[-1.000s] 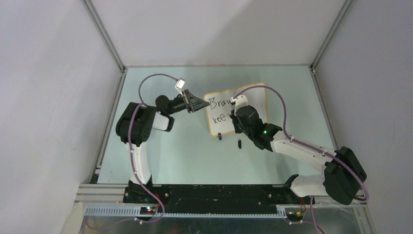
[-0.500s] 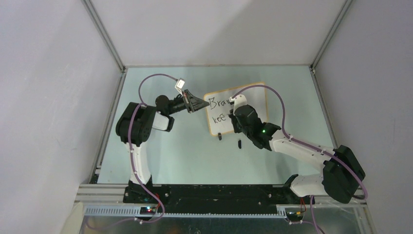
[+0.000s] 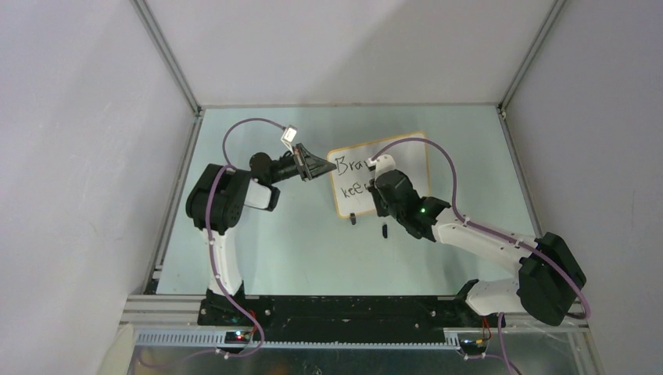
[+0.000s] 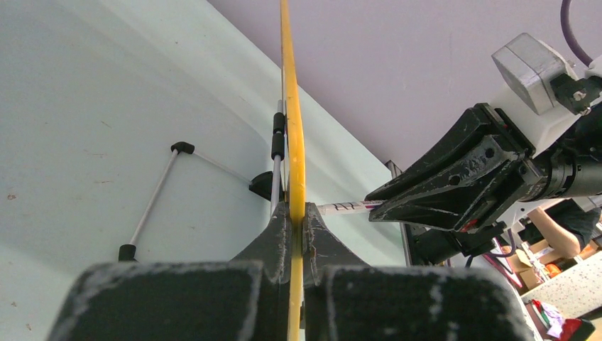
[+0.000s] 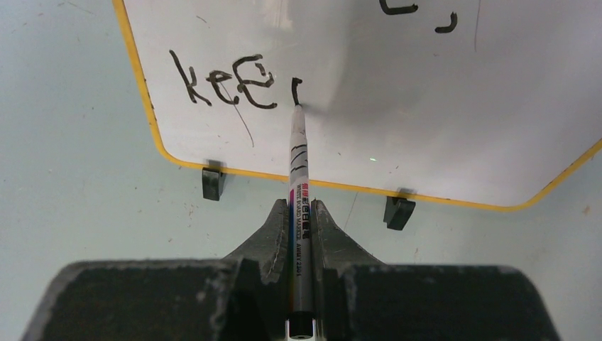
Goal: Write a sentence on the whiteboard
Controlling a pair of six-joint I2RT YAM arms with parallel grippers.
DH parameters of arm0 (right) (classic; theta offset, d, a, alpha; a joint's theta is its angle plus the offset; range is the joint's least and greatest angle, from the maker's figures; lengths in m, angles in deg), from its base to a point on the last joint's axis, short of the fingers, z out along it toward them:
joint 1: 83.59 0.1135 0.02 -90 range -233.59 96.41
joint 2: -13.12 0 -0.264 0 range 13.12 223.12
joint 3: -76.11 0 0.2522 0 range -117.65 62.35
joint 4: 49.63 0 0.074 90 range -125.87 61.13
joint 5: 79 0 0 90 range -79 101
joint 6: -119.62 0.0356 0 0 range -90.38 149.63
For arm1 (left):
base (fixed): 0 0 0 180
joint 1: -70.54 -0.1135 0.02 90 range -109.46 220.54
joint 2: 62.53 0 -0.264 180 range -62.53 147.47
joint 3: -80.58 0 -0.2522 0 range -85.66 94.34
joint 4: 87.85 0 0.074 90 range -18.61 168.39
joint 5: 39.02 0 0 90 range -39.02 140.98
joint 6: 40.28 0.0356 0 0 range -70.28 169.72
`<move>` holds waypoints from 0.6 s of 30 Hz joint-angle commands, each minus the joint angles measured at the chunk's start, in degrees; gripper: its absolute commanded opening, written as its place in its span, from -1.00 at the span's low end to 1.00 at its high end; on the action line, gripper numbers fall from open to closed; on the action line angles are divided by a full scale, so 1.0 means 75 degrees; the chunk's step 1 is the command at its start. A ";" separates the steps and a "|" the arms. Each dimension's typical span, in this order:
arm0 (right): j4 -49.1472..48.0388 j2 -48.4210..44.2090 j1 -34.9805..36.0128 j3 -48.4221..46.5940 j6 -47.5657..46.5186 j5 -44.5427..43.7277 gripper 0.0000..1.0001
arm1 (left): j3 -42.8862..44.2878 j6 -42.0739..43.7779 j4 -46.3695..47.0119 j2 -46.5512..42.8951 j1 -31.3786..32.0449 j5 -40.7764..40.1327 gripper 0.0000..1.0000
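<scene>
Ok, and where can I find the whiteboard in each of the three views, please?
Top external: the whiteboard is at the centre, between the two arms.
Left wrist: edge-on, a vertical yellow strip, clamped by the left end effector.
Right wrist: it fills the upper part, lettering towards the camera.
Shared landmark: the right end effector holding the marker.

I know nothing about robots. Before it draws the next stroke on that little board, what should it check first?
1. Left gripper clamped on the whiteboard edge: ok.
2. Right gripper shut on the marker: ok.
3. Marker tip on the board, at the foot of a new stroke after the lettering "kee": ok.
4. Bare white to the right for more letters: ok.
5. Both clip feet on the table: ok.
6. Ink left in the marker: cannot tell.
</scene>
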 commanded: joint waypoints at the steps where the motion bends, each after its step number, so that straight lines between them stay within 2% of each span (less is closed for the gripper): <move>1: 0.0261 -0.0072 0.0051 -0.0245 0.0193 -0.0121 -1.00 | 0.0107 -0.0036 0.0442 -0.0106 0.0122 0.0314 -1.00; 18: 0.0524 -0.0144 0.0187 -0.0159 0.0283 -0.0159 -1.00 | 0.0071 -0.0014 0.0453 -0.0133 0.0117 0.0300 -1.00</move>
